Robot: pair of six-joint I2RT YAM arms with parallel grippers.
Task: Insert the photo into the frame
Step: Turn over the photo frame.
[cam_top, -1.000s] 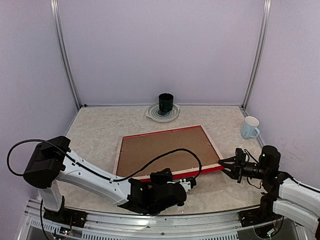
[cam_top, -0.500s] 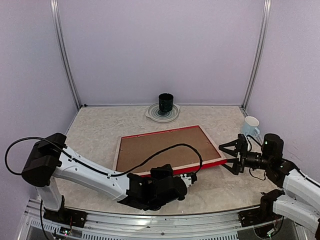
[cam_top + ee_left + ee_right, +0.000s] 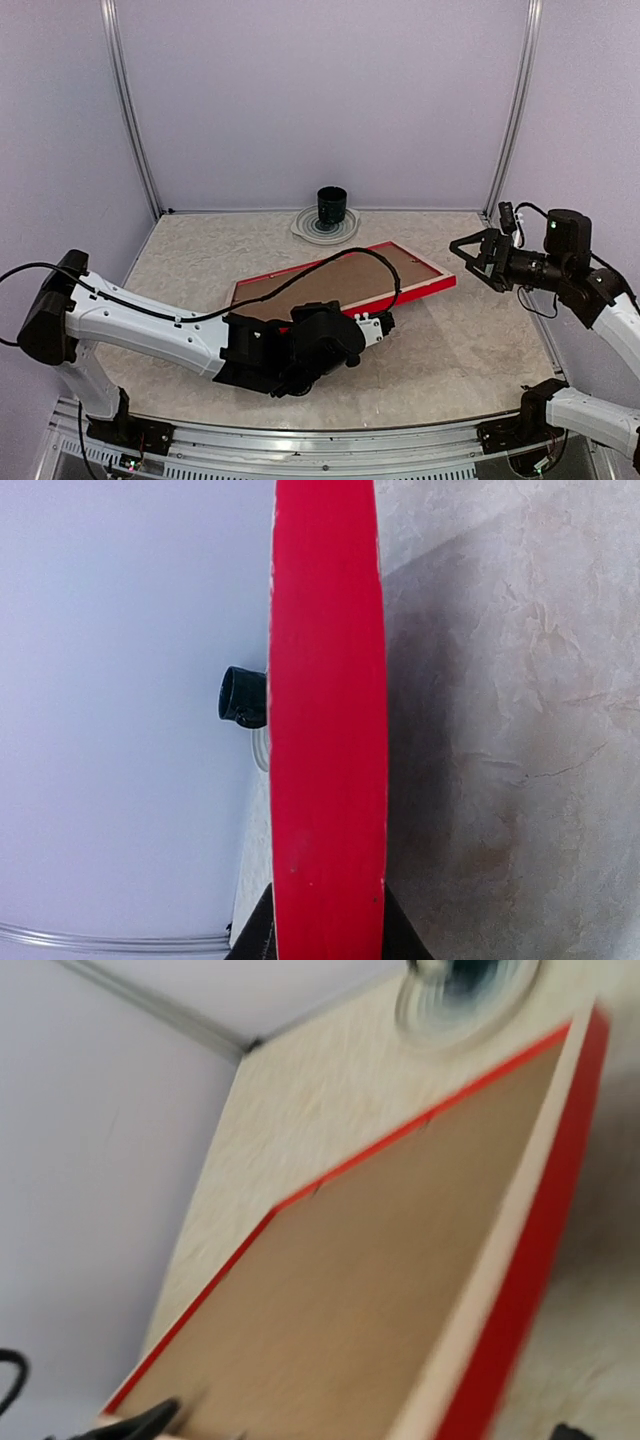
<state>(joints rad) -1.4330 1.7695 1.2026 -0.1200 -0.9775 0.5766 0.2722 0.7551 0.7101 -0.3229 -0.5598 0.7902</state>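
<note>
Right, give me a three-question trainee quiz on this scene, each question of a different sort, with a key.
1. True or false: the right gripper is clamped on the red picture frame.
2. Which side of the frame faces up? A: the brown backing board. B: a glass front. C: a white mat.
3. What stands on the ribbed plate at the back?

Key
1. False: its jaws are open and clear of the frame. The left gripper holds the frame's near edge.
2. A.
3. A dark cup.
</note>
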